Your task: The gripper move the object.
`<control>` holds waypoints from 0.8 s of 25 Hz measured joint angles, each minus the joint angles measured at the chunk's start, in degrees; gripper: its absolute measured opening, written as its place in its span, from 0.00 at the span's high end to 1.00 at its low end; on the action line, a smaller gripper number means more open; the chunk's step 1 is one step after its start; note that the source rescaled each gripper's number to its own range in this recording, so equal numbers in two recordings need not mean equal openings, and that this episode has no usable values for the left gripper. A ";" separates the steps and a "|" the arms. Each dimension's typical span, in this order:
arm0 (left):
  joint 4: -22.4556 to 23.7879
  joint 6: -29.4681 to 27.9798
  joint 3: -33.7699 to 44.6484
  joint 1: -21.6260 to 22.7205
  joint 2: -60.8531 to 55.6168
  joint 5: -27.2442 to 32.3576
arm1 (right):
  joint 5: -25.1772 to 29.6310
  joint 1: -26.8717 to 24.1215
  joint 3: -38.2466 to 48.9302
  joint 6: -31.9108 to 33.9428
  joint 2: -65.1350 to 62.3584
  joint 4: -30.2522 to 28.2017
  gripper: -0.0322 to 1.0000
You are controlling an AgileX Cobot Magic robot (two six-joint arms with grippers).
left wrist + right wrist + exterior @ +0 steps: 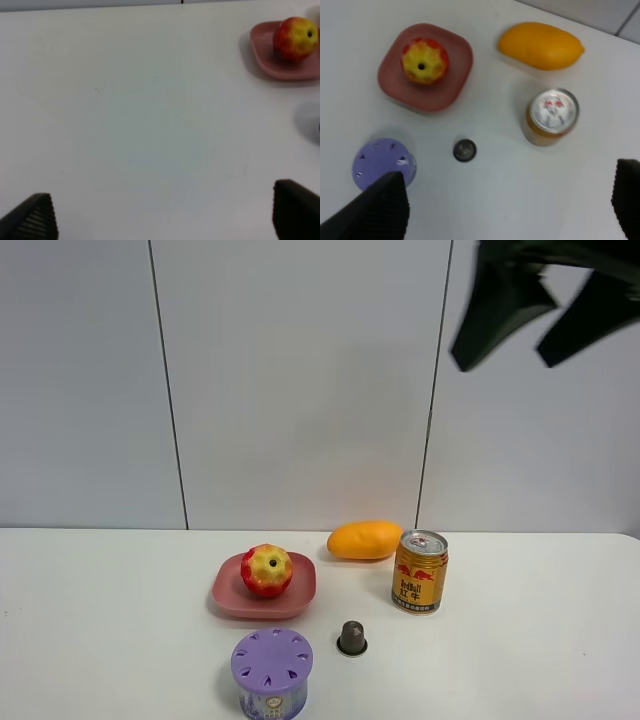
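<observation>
Apple [267, 570] on pink plate [300, 592], well below raised, spread-open right gripper [530, 315].

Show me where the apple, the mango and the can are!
apple [267, 570], exterior high view, on its red side.
mango [365, 539], exterior high view, on the middle of its skin.
can [419, 585], exterior high view, on its gold label.
</observation>
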 joint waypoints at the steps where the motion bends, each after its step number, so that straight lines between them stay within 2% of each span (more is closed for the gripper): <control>1: 0.00 0.00 0.00 0.00 0.00 0.00 | -0.33 -1.67 3.19 0.67 -4.22 -0.01 0.40; 5: 0.00 0.00 0.00 0.00 0.00 0.00 | 0.68 -10.26 14.30 1.99 -19.85 -0.01 0.40; 11: 0.00 0.00 0.00 0.00 0.00 0.00 | 7.23 -22.77 21.82 0.25 -37.78 -0.01 0.40; 15: 0.00 0.00 0.00 0.00 0.00 0.00 | 9.11 -27.53 28.01 -1.85 -48.14 1.15 0.40; 20: 0.00 0.00 0.00 0.00 0.00 0.00 | 10.37 -29.34 37.61 -2.34 -61.12 4.25 0.40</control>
